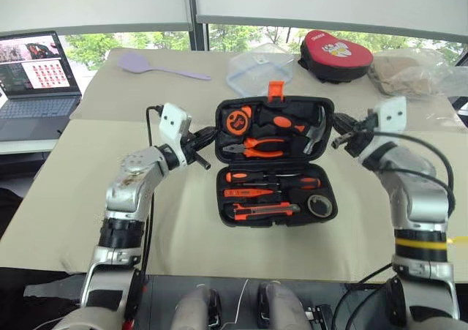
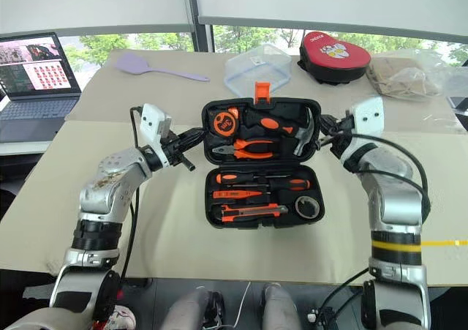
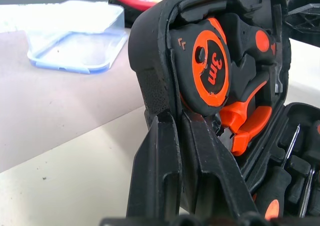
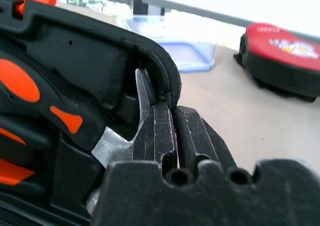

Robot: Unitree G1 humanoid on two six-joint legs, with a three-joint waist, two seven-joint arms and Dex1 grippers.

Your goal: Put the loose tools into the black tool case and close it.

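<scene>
Both end effectors pinch the tool-filled black tool case [image 1: 275,162]'s half-raised lid.

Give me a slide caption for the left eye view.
Both shut grippers, left gripper and right gripper, flank the far half of the open black tool case, tools seated in its recesses.

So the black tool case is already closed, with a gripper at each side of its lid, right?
Not quite. The black tool case is open, its lid raised with tools showing in both halves, as the left eye view shows. The left gripper and right gripper are indeed at the lid's two sides.
</scene>
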